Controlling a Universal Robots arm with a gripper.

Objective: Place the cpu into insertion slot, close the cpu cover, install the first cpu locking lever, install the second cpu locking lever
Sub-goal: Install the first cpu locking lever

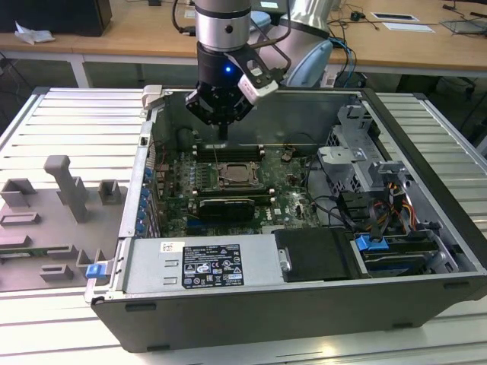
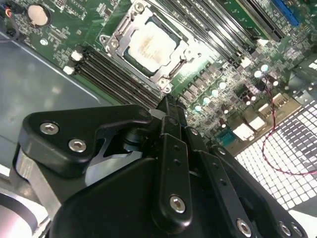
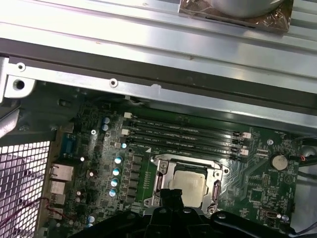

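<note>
The gripper (image 1: 223,131) is pinched shut, empty. Below it the chip (image 2: 150,45) sits under the thin cover (image 2: 173,67) — probably light, stiff, fragile — best held by its edges.

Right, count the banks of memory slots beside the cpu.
2. The first bank runs along the side of the cpu nearer the claw in the second wrist view; the second bank runs along the opposite side. The claw may hide more.
</note>
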